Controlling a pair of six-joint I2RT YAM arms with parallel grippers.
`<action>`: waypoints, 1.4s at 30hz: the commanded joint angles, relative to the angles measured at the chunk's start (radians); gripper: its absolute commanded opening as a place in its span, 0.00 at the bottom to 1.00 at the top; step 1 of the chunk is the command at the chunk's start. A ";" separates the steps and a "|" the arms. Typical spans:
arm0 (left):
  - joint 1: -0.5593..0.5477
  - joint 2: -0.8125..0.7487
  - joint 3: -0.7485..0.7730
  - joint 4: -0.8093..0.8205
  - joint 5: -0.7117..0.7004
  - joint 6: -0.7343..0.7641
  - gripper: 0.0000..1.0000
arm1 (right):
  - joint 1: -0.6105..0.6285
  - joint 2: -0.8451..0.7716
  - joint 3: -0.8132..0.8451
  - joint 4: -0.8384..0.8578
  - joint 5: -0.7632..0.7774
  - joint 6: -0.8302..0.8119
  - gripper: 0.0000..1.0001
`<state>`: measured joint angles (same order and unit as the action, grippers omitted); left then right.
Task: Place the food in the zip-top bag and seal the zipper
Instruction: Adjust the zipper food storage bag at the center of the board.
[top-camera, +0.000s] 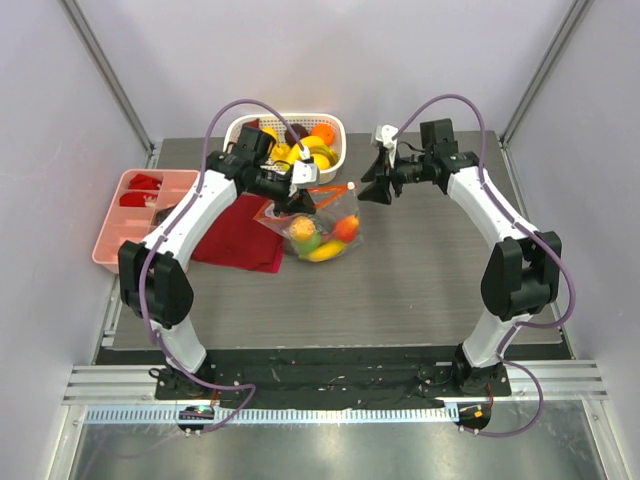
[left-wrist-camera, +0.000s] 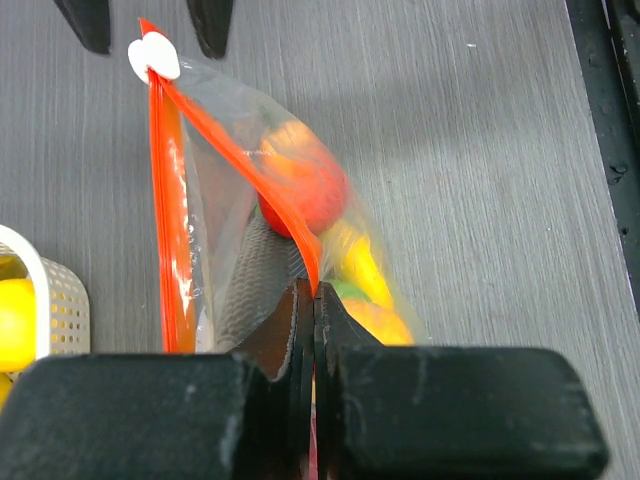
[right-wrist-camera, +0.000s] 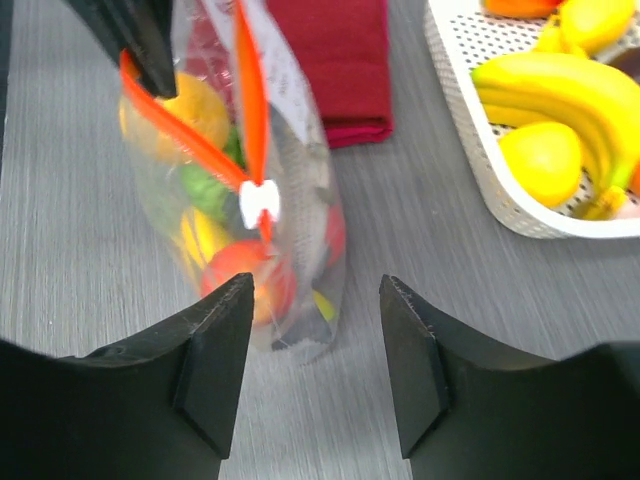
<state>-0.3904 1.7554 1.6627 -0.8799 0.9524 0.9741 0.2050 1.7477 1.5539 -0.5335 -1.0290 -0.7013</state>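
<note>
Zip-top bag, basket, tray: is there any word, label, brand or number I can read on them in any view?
No text can be read in any view.
zip-top bag: a grey patterned patch shows through the plastic, too blurred to make out any characters.
white basket: no markings visible.
pink tray: no markings visible.
</note>
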 joint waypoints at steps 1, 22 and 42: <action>0.002 0.007 0.045 -0.034 0.017 0.029 0.00 | 0.028 -0.059 -0.063 0.004 -0.063 -0.139 0.57; 0.004 0.036 0.066 -0.074 -0.004 0.034 0.00 | 0.080 -0.014 -0.011 -0.057 -0.071 -0.156 0.28; -0.066 -0.040 0.056 0.263 -0.062 -0.354 0.43 | 0.102 -0.099 -0.070 -0.025 -0.006 -0.121 0.01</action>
<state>-0.4019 1.7885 1.7077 -0.8612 0.9363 0.8597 0.2935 1.7271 1.5070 -0.6006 -1.0409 -0.8307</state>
